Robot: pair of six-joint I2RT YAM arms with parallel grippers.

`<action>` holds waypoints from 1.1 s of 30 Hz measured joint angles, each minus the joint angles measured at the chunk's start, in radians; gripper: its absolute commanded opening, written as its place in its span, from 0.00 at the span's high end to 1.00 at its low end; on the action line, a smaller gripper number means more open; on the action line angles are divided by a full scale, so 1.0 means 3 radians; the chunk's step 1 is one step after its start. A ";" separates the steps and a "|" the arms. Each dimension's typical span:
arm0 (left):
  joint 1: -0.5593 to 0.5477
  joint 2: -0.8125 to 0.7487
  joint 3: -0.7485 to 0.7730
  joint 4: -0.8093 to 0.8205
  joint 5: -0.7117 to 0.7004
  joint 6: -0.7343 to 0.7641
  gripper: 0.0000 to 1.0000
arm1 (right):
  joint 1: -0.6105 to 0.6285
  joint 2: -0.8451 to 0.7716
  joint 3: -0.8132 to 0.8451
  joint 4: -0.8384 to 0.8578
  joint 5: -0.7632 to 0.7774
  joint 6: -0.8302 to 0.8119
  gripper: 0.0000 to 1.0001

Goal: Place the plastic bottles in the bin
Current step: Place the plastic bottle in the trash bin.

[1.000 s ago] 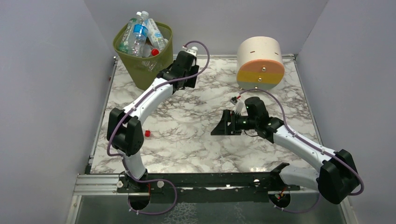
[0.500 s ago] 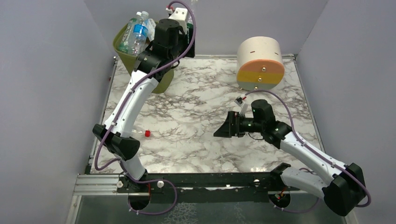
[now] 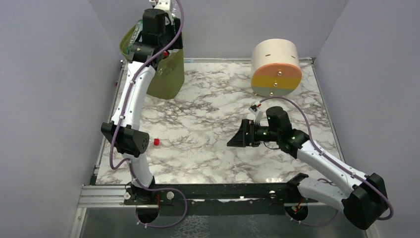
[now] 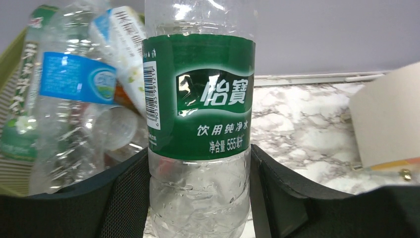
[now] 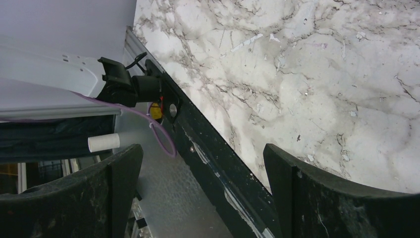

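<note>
My left gripper (image 4: 199, 151) is shut on a clear plastic bottle with a green label (image 4: 200, 114), held upright. In the top view the left gripper (image 3: 163, 43) hangs high over the olive-green mesh bin (image 3: 168, 79), and the arm hides most of the bin. The left wrist view shows the bin's rim (image 4: 12, 59) with several bottles inside, one with a blue label (image 4: 74, 79). Another clear bottle with a red cap (image 3: 156, 142) lies on the table by the left arm's elbow, partly hidden. My right gripper (image 3: 236, 138) is open and empty above mid-table, as the right wrist view (image 5: 202, 148) also shows.
A cream cylinder with orange, yellow and grey bands (image 3: 276, 68) lies at the back right. Grey walls close in the marble table (image 3: 208, 163) on three sides. The black rail of the near edge (image 5: 208, 148) shows below the right gripper.
My left arm has risen and swung left, from beside the bin to above it, carrying the green-label bottle. The right arm shifted slightly right and then stayed put.
</note>
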 measured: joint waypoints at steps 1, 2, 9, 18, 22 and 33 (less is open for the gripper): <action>0.0062 0.0009 0.0000 -0.0011 0.0013 0.0003 0.37 | 0.0000 0.0005 0.0000 0.0000 0.0000 -0.0001 0.06; 0.0118 0.0014 0.0000 -0.0018 0.0018 0.0009 0.37 | 0.0000 0.0014 0.0000 0.0001 0.0000 -0.0001 0.06; 0.0238 0.0018 -0.0041 -0.0005 0.0001 0.0120 0.37 | 0.0000 0.0113 0.0000 0.0008 -0.0003 0.0000 0.06; 0.0234 0.0017 -0.0407 0.0132 -0.0144 0.0319 0.37 | 0.0000 0.0170 0.0000 0.0055 -0.0008 0.0001 0.06; 0.0305 0.0015 -0.0445 0.0189 -0.0168 0.0379 0.37 | 0.0000 0.0170 -0.0003 0.0055 -0.0009 0.0000 0.06; 0.0425 0.0017 -0.0579 0.0228 -0.0215 0.0454 0.24 | 0.0000 0.0168 -0.0089 0.0071 -0.0011 0.0008 0.06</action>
